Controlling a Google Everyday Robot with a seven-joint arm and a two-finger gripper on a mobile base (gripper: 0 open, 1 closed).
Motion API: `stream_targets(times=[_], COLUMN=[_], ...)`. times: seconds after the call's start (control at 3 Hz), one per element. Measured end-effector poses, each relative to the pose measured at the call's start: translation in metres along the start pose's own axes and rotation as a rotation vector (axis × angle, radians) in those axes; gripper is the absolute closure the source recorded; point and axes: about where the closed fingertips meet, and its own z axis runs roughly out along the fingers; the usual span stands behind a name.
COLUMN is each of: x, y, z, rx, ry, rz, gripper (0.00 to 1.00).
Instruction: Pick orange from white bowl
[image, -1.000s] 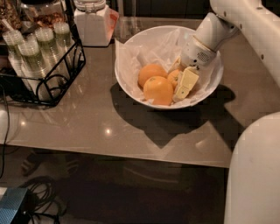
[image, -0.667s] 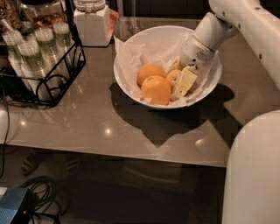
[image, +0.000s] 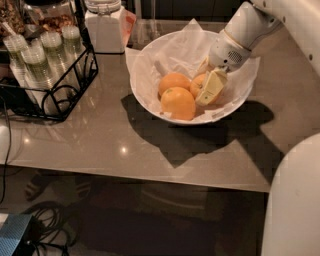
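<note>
The white bowl (image: 150, 95), lined with crinkled white paper, stands mid-table and holds three oranges. Two lie at the left and front: one (image: 173, 81) behind, one (image: 178, 103) nearer me. My gripper (image: 207, 78) reaches down into the bowl's right half from the upper right. Its pale yellow fingers (image: 212, 88) sit on either side of the third orange (image: 197, 85) and are shut on it. That orange is partly hidden by the front finger and rests low in the bowl, beside the other two.
A black wire rack (image: 47, 80) with several lidded cups stands at the left. A white lidded jar (image: 105, 27) stands behind the bowl at the left. The table's front edge (image: 135, 177) runs below. My white body (image: 292, 200) fills the lower right.
The gripper has shifted slightly upward in the bowl, and the orange between its fingers has moved a little with it. The other two oranges and the bowl have stayed put.
</note>
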Motion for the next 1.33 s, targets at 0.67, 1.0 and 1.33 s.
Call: stream_targets(times=[0.67, 1.0, 1.33], x=[-0.01, -0.012, -0.017], y=[0.01, 0.019, 0.05], z=[-0.042, -0.059, -0.089], rx=[0.109, 0.124, 0.164], ry=[0.006, -0.048, -0.115], rz=[-0.011, -0.004, -0.004], gripper=[1.0, 1.0, 1.0])
